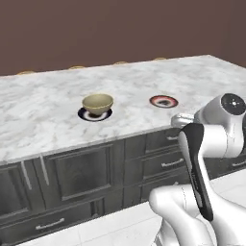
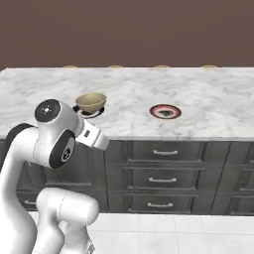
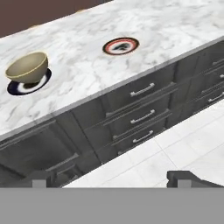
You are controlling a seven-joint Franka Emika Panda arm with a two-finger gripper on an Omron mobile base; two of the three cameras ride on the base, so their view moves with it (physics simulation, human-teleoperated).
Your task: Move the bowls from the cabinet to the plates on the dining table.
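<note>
We're halfway: yellow bowl (image 1: pixel 97 103) sits on the navy plate (image 1: pixel 94 114) at centre-left of the marble table (image 1: pixel 43 110), red plate (image 1: pixel 163 101) to its right is bare (second bowl not delivered yet), gripper (image 3: pixel 111 178) wide open, holding nothing.

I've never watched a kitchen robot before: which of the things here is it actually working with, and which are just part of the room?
Part of the job:
- olive-yellow bowl, sitting on the navy-rimmed plate
- red-orange-rimmed plate, nothing on it yet
- marble dining table
- gripper, open, holding nothing

Just there:
- dark grey drawers under the tabletop
- white tiled floor
</note>
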